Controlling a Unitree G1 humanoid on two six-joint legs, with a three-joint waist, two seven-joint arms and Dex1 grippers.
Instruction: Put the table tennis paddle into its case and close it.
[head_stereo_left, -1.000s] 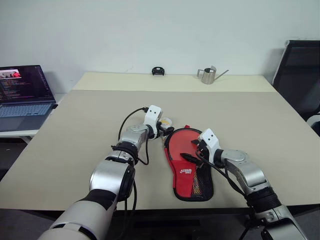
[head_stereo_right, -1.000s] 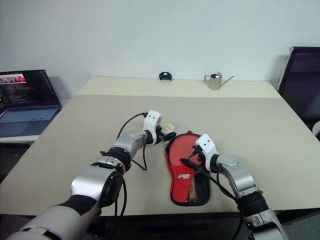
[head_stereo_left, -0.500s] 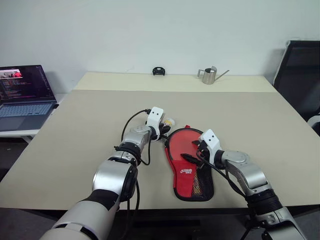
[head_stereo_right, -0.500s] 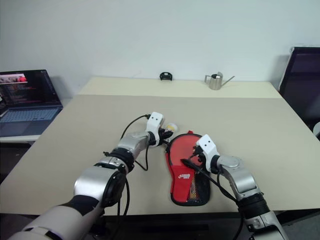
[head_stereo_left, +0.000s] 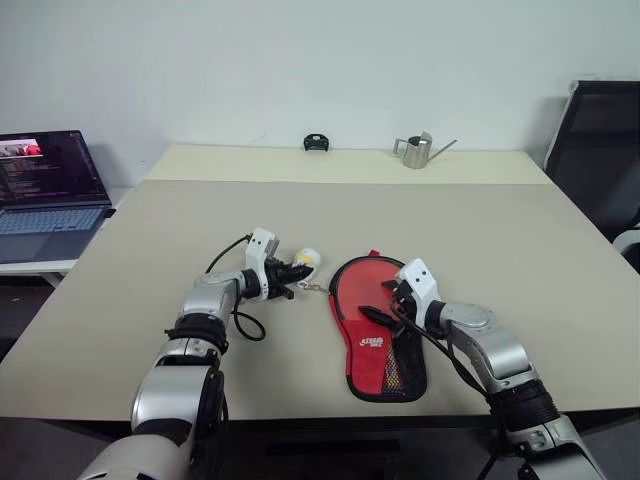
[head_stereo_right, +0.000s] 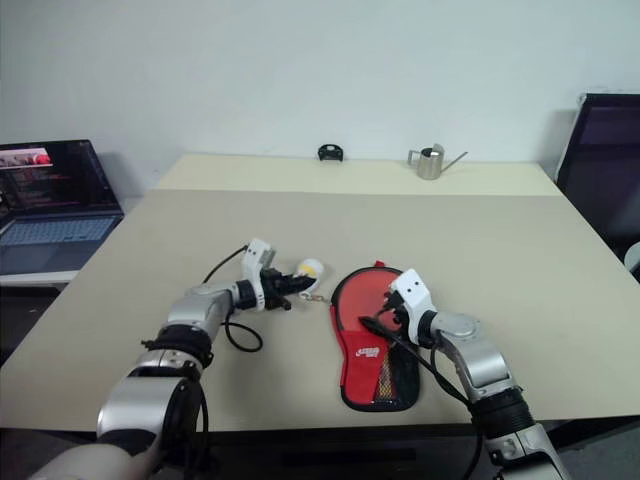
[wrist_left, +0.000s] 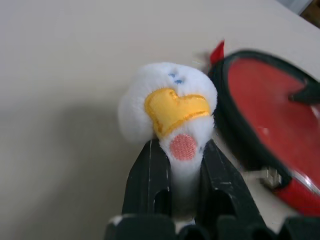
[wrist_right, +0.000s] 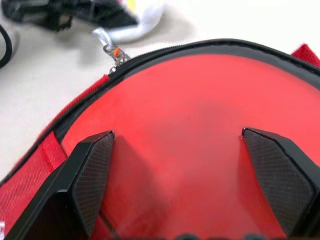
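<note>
Charm pinched, zip not yet run round

My left fingers (wrist_left: 172, 187) are clenched on the white-and-yellow plush charm (wrist_left: 169, 107) that hangs off the zip of the red, black-edged, paddle-shaped fabric case (head_stereo_left: 375, 325); my right fingers (wrist_right: 192, 180) stand spread over its red face on the beige tabletop (head_stereo_left: 150, 250). I judge the soft charm could slip out, or the whole case could drag along if the right isn't pressing down.

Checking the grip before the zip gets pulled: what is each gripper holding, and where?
The left gripper is shut on the lower part of the case's plush charm. The right gripper is open over the red case, holding nothing.
</note>
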